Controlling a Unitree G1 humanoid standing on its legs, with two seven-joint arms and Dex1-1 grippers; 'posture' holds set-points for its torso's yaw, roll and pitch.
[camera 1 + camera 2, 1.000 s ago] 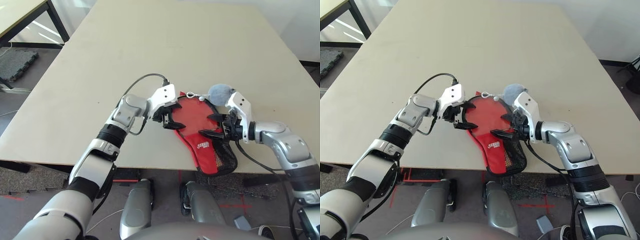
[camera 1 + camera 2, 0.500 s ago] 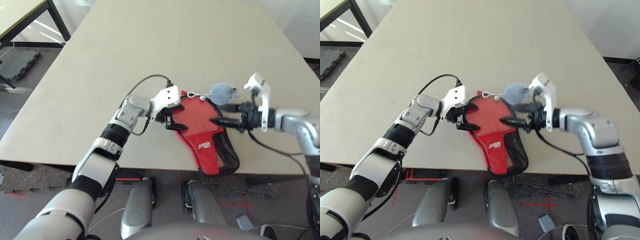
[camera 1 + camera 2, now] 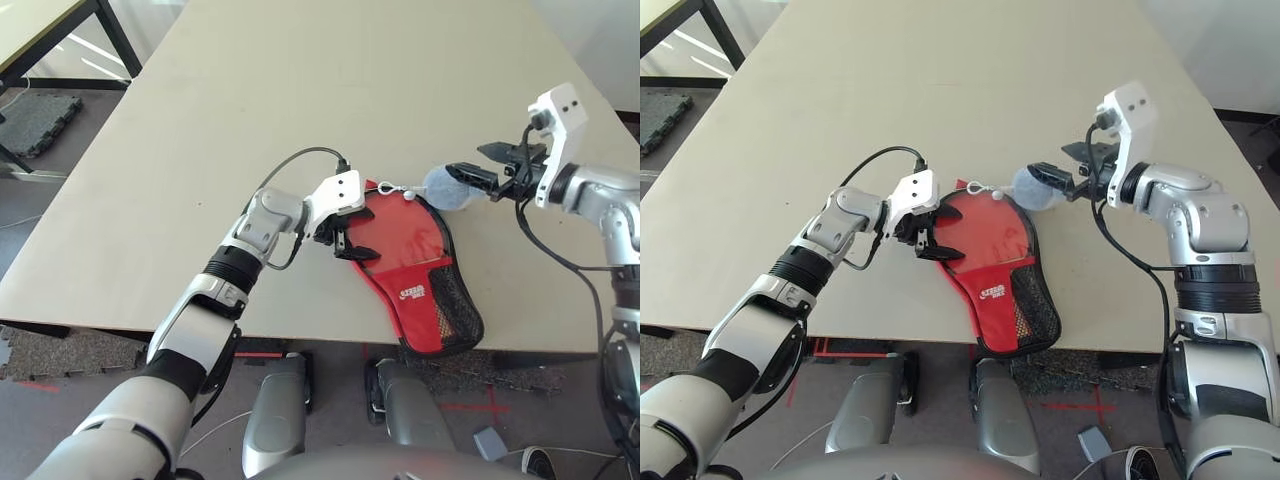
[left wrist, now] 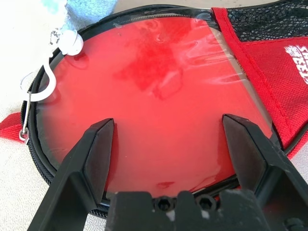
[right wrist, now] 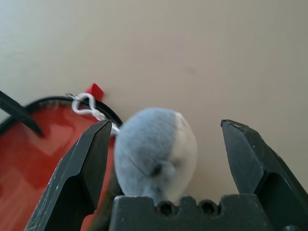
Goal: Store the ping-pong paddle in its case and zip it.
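Risk sits mostly with the right gripper [image 3: 1052, 178], which hangs raised over the table [image 3: 300, 90] with its 2 black fingers spread wide and nothing between them, aimed at the blue-grey and white plush ball rather than at the case [image 3: 415, 265]. That ball lies just beside the case's rounded end, tied by a white cord [image 4: 41, 89] to what looks like the zip pull near a small red tab [image 5: 95, 90]; if the fingers close on the ball alone, a pull could drag the whole case sideways instead of running the zip, since nothing pins the fabric down. The left gripper [image 3: 343, 240] rests at the opposite edge of the rounded end, jaws fully apart and holding nothing, its fingers [image 4: 94, 159] straddling the glossy red face seen through the case's clear panel. That face is probably the ping-pong paddle [image 4: 149, 106] already inside, though its handle is hidden. The case's narrow end, with mesh pocket [image 3: 455, 300], overhangs the near table edge, so a careless tug may tip it off.
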